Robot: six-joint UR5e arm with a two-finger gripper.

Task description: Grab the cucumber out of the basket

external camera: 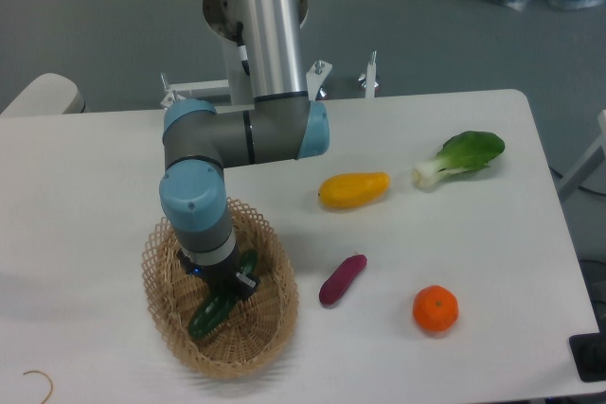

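Note:
The tan wicker basket [275,321] sits at the front left of the table. Inside it lies the dark green cucumber [210,312], slanting from lower left to upper right. My gripper [230,288] reaches straight down into the basket over the cucumber's middle, its black fingers on either side of it. The arm's wrist hides the upper part of the fingers and part of the cucumber. Whether the fingers press on the cucumber is not visible.
On the table to the right lie a purple vegetable [342,278], a yellow fruit [353,189], an orange [436,308] and a bok choy [461,157]. A thin ring [38,383] lies at the front left corner. The arm's base stands behind the basket.

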